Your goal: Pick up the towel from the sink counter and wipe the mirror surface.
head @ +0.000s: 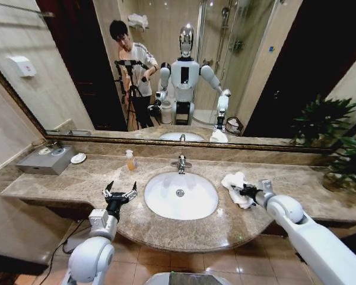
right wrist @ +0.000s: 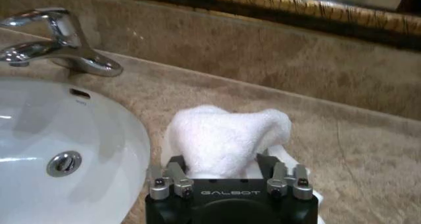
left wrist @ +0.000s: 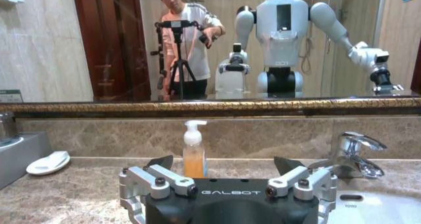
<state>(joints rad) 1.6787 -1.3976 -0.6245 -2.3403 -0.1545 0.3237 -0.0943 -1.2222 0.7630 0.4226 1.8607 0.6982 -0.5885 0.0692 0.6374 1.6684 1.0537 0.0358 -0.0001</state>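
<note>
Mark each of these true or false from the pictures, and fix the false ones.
1. The right pincer is at the white towel on the sink counter. True; the towel bunches up between its fingers.
2. The towel lies left of the basin. False; it lies to the basin's right.
3. The left pincer is open and holds nothing. True; it hovers over the counter left of the basin.
4. The soap bottle holds blue liquid. False; the liquid is orange.
5. The towel is pressed against the mirror. False; it is down on the counter.
</note>
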